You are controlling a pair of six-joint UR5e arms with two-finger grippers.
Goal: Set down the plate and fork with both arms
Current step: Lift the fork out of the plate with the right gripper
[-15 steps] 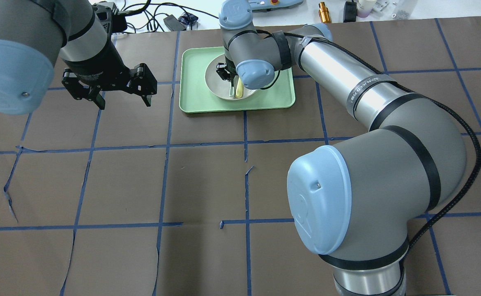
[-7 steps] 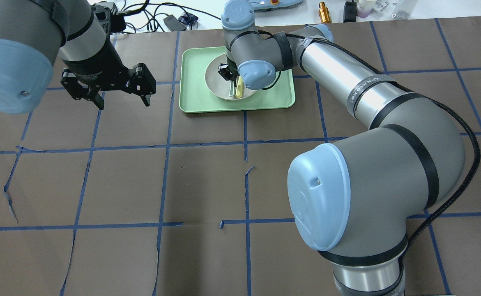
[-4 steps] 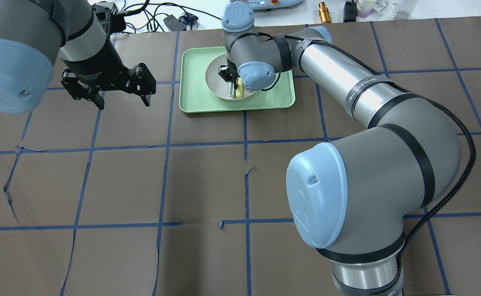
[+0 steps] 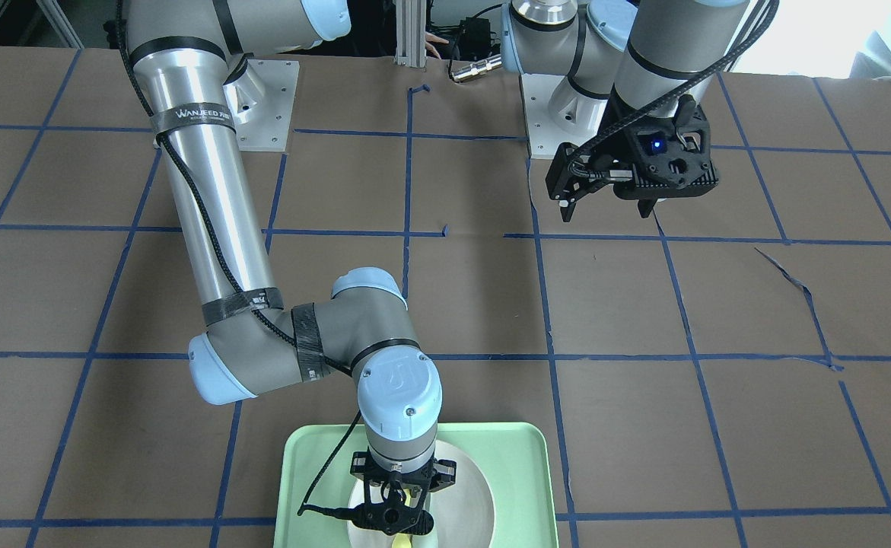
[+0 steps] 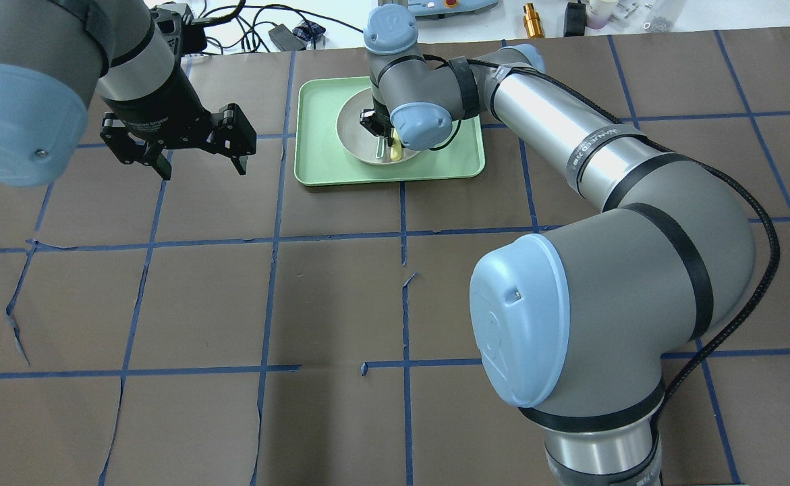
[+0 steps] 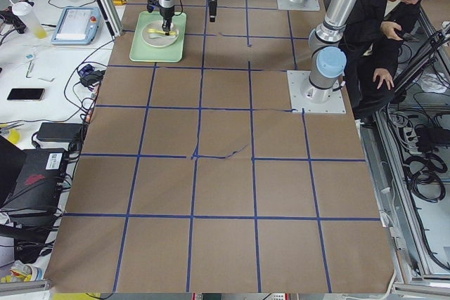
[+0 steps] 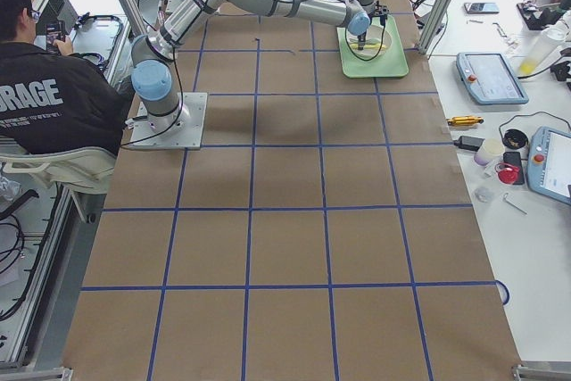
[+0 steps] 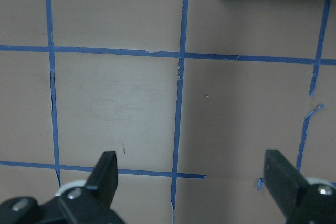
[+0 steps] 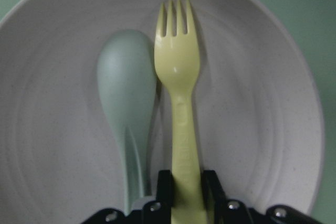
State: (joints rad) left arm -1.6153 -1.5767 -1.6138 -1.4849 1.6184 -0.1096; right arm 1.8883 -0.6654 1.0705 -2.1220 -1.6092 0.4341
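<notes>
The mint-green tray (image 5: 320, 162) sits by the far edge of the table (image 5: 300, 304), on the side opposite the robot and about midway along what the overhead view shows, with a narrow strip of brown paper between its far rim and that edge. The plate (image 9: 252, 108) lies in the tray, closer to the tray's left short side than to its right. The fork (image 9: 178, 72) lies flat in the plate with its tines pointing away from the right gripper (image 9: 187, 182), whose two fingers are closed against both sides of the handle. A pale grey-green spoon (image 9: 126, 93) lies alongside the fork; its bowl touches the fork's head and its handle runs just beside the outside of one finger, so that side is tight. The plate's raised rim curves round both utensils. The right arm (image 5: 570, 135) stretches from the near edge to the tray and hangs over the table's right half. The left gripper (image 5: 203, 170) hovers over bare paper near the tray's left short side and apart from it, fingers spread wide and holding nothing. The near half of the table on the left is open. Past the far edge, cables (image 5: 260, 20) and a small brass-coloured part (image 5: 529, 19) lie on a white bench
</notes>
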